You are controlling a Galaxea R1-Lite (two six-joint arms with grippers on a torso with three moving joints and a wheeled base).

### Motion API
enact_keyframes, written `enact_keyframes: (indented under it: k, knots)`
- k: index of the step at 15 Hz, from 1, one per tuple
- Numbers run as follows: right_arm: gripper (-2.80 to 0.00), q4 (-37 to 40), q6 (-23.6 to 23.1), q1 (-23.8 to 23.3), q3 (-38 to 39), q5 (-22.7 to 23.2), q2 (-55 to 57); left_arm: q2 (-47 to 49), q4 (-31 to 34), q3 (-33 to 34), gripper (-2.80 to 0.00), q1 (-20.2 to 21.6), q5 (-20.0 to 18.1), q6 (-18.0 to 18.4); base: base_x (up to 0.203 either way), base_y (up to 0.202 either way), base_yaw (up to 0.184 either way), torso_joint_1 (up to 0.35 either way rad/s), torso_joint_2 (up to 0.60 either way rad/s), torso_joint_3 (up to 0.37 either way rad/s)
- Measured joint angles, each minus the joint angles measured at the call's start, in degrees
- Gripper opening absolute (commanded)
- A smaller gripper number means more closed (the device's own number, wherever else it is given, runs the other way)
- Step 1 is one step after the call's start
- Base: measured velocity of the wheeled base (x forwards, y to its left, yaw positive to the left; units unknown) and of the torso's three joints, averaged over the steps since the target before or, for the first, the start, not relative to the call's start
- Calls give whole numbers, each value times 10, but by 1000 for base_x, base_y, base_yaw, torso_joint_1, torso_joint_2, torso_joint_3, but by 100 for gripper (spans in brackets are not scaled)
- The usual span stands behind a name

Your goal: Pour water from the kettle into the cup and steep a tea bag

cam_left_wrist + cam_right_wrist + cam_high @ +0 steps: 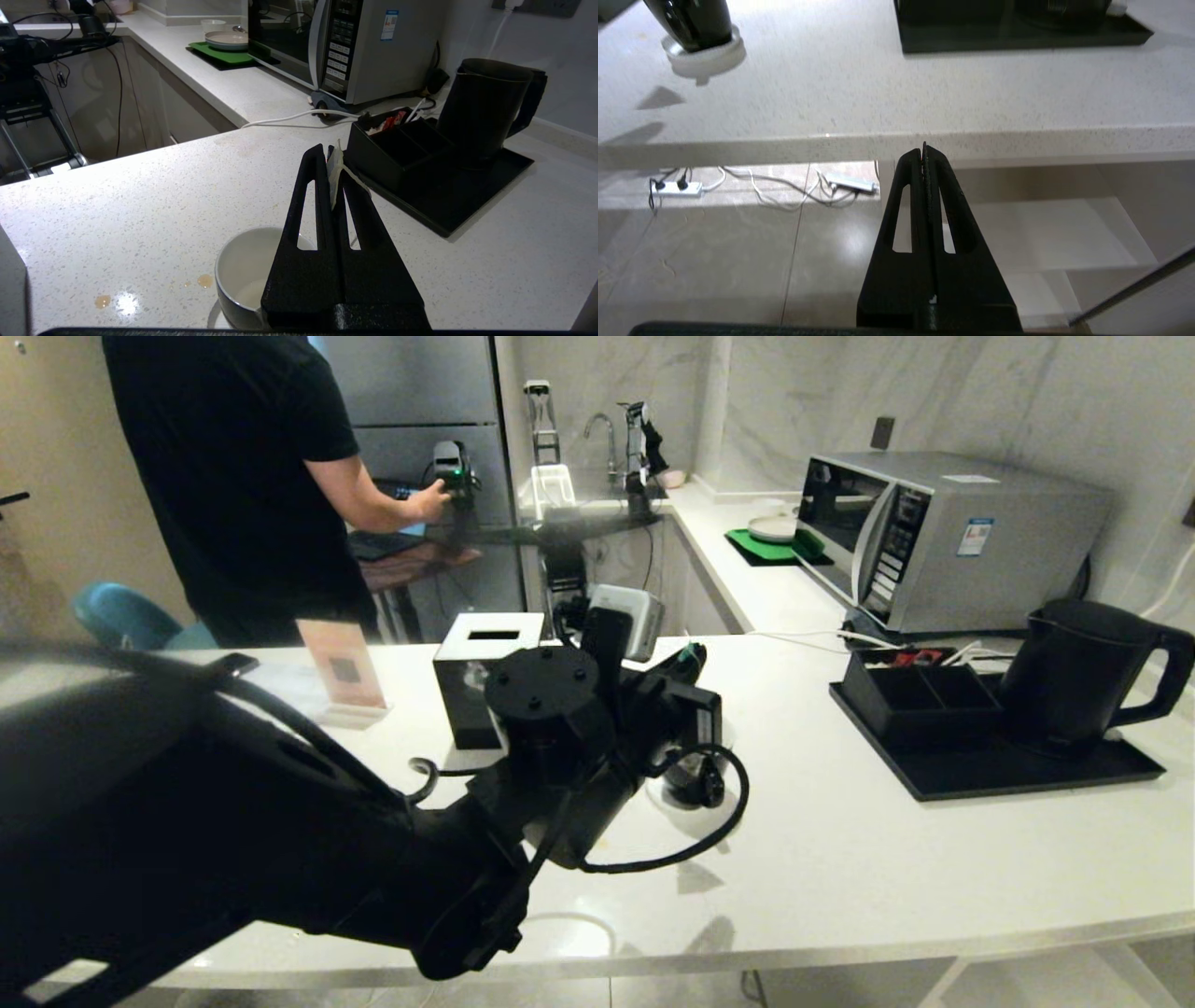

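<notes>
Right gripper closed, empty, below the counter edge. Cup upper left, black tray upper right. Power strips on floor.

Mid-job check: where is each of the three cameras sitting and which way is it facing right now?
Head view: high, looking down across the white counter; left arm fills its left.
Left wrist view: behind the left pincer, shut on a tea bag above the cup, facing the kettle on its black tray.
Right wrist view: above counter level, facing the counter's front edge; right pincer shut, empty.
Shared: head and left wrist both show kettle, tray, microwave.
</notes>
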Motion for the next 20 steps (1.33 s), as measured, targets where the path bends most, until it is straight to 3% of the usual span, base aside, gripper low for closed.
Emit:
enact_keyframes:
  k: [10,15,20]
  knots:
    - [-280,-2,1,0,0,0,-14,7,-4,-11,-280,14,13,-1,0,0,0,0,0,0]
    - [-280,-2,1,0,0,0,-15,23,-48,-12,-280,17,12,-2,0,0,0,0,0,0]
    - [-280,-2,1,0,0,-1,-15,38,-25,-60,-280,19,13,5,0,0,0,0,0,0]
